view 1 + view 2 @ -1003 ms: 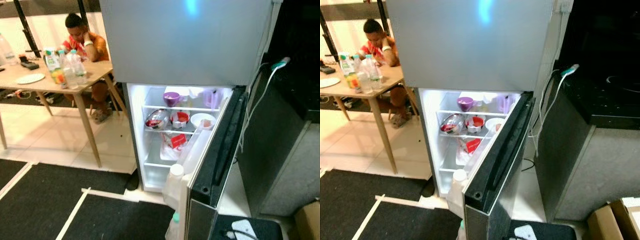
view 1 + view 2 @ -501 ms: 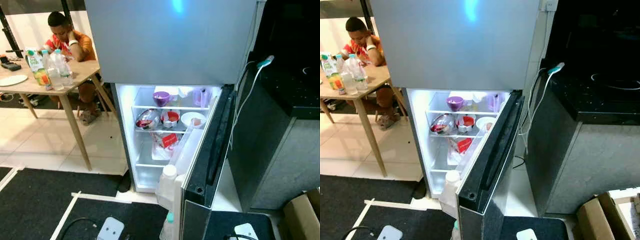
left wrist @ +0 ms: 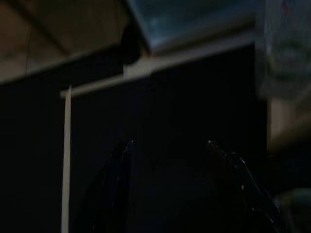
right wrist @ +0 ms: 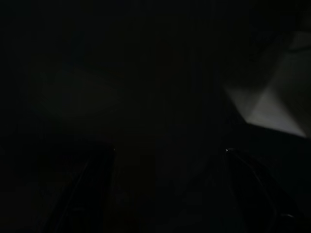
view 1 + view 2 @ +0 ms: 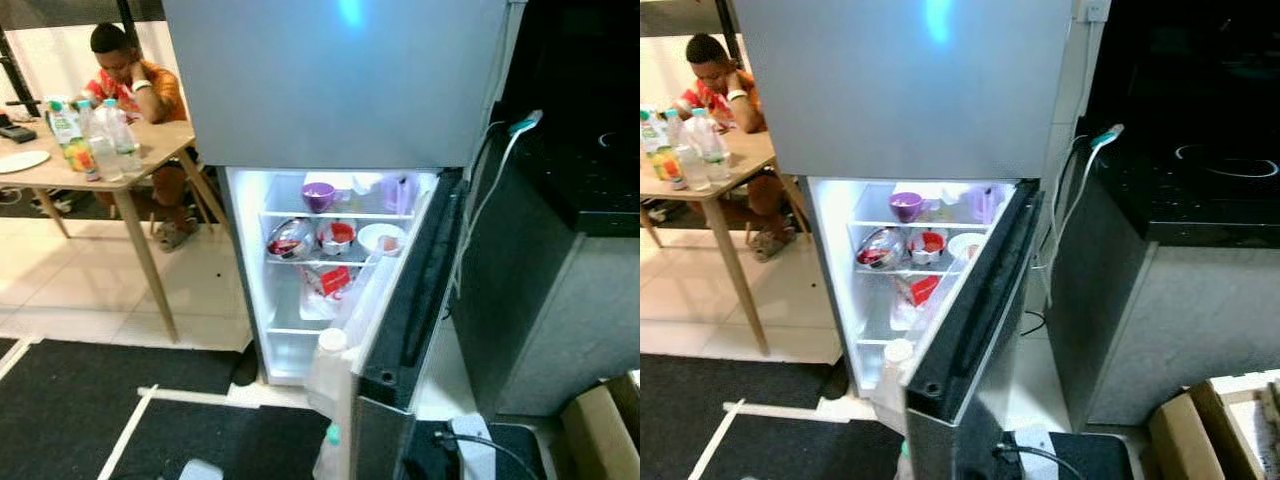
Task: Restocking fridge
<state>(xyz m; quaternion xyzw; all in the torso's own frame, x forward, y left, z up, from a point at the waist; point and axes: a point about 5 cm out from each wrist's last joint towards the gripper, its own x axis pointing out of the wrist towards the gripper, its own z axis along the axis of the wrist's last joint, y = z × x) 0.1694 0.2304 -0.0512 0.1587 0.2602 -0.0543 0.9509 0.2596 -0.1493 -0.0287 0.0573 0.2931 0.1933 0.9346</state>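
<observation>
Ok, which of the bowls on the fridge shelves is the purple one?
The purple bowl sits alone on the top shelf, left of a pale lilac jug. The shelf below holds a steel bowl, a red-and-white one and a white one.

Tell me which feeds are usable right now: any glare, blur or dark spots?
Left eye view: the fridge interior is lit bright; a bluish glare spot sits on the closed upper door; the purple bowl is readable though soft. Right eye view: same, and the counter is very dark. Left wrist view: dim and blurry, left hand open over dark floor. Right wrist view: almost black, right hand open.
</observation>
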